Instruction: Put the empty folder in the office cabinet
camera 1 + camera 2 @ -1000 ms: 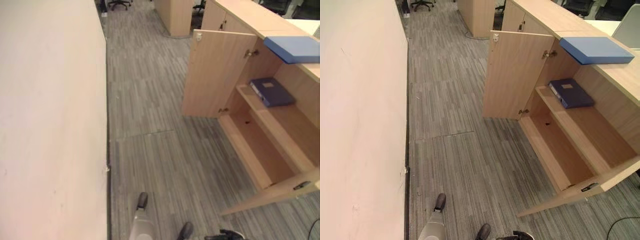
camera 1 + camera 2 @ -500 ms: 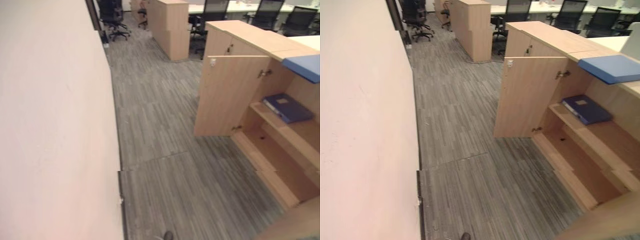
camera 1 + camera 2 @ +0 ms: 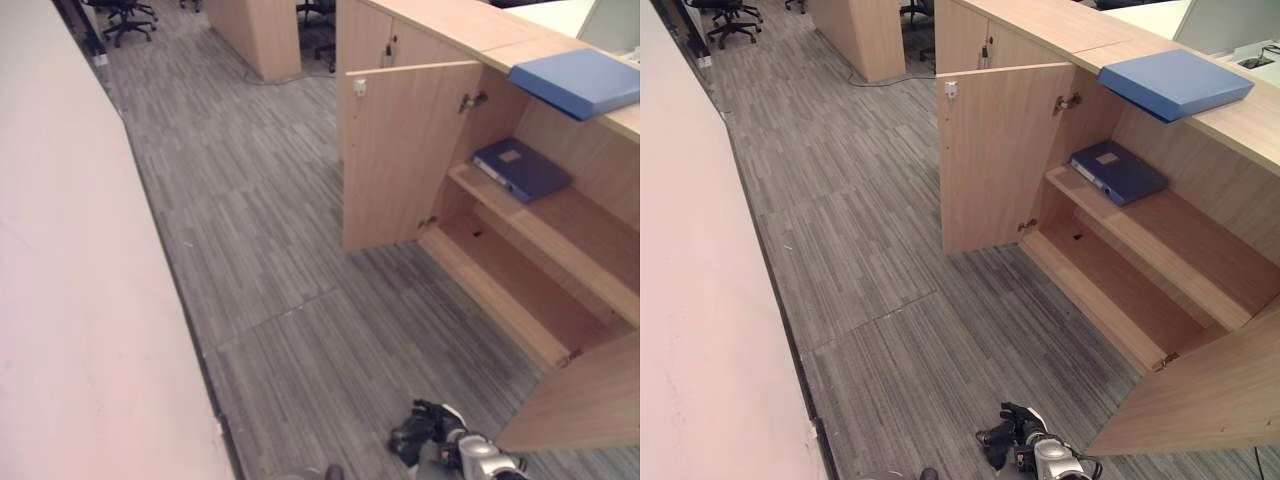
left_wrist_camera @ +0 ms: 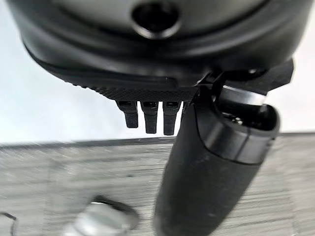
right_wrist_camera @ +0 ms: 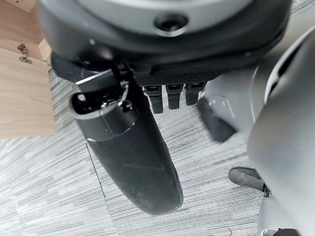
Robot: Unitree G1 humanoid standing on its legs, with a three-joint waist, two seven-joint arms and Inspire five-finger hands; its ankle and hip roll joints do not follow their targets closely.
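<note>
Currently right hand (image 3: 425, 438) hangs low, empty, fingers relaxed; light blue folder (image 3: 578, 82) atop cabinet (image 3: 480, 25) lies well ahead, up-right of it, flat

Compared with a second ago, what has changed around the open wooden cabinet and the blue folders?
Mostly the camera: the head view swung up, then back down and to the right, so the whole scene shifted. The right hand has come into view low over the grey carpet, holding nothing; the left hand is empty too. The dark blue folder on the wooden cabinet's upper shelf, the light blue folder on top and the open door stayed put.
</note>
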